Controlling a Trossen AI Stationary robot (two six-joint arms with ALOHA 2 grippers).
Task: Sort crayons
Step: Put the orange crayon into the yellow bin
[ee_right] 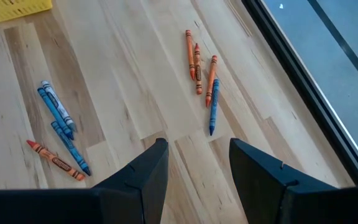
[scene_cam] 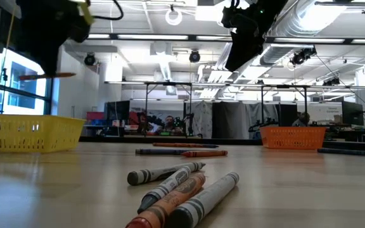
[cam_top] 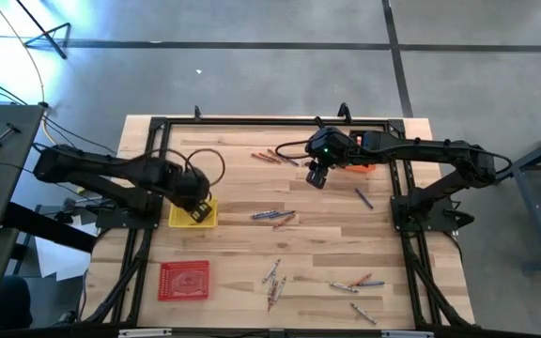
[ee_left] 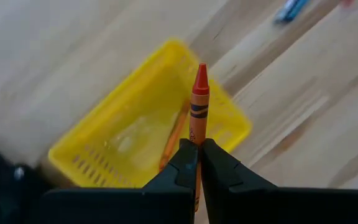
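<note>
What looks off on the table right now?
Nothing damaged or spilled. Loose crayons lie scattered unsorted across the table. The left end effector holds a red-orange crayon over the yellow tray, which seems to hold one orange stick already. The right end effector hangs open, empty.

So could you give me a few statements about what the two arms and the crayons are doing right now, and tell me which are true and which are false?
1. The left gripper holds an orange crayon over the yellow tray. True.
2. The right gripper is clamped on a blue crayon. False: its fingers are apart and hold nothing; it hovers above the table.
3. The yellow tray already has a crayon in it. True: the left wrist view shows an orange one lying inside.
4. Every crayon is already sorted into a tray. False: many still lie loose on the table, such as the blue crayon.
5. The red tray is being lifted. False: it rests on the table, away from both grippers.
</note>
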